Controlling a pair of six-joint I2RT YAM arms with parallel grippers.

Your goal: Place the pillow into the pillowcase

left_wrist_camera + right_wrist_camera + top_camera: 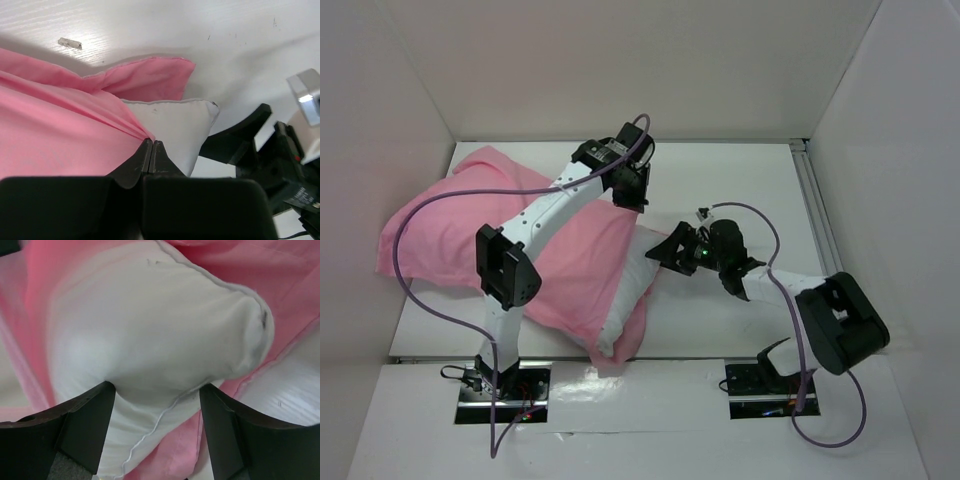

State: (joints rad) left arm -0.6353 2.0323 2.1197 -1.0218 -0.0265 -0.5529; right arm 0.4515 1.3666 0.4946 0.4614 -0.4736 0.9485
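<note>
The left gripper (151, 150) pinches the pillowcase (60, 135) edge beside the pillow (150, 325); the right gripper (157, 410) straddles the pillow's corner, jaws wide.

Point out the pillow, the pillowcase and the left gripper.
pillow (150, 330), right wrist view, on its bulging white end between the right fingers.
pillowcase (575, 265), top view, on the pink fabric's middle.
left gripper (151, 150), left wrist view, at its fingertips pinched shut on the pillowcase's edge.
</note>
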